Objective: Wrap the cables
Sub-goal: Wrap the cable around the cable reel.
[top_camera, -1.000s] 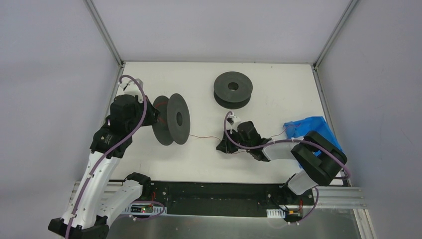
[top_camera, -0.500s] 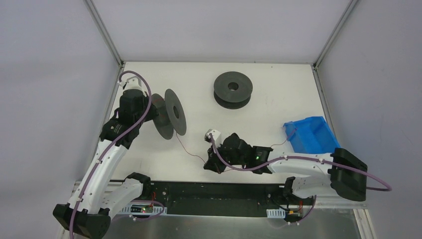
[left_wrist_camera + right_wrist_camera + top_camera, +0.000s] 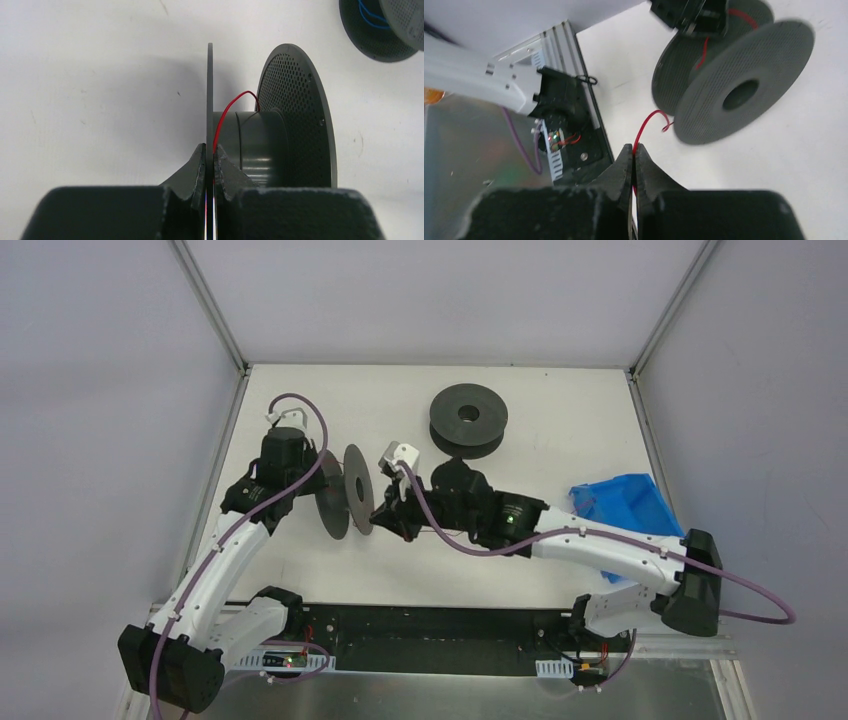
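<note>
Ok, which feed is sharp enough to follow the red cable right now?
Left wrist: sharp, red cable clear over the spool hub, soft shadow left of the flange. Right wrist: blurred, spool rim soft, cable readable near the right gripper and on the spool. Top external: evenly lit, cable barely visible.

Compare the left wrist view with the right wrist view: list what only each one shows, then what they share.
Left wrist only: a second spool at the top right corner, with blue wire in it.
Right wrist only: the right gripper shut on the red cable, and the metal rail at the table edge.
Both: the held spool, the red cable running onto it, and the left gripper clamped on that spool's thin flange.
</note>
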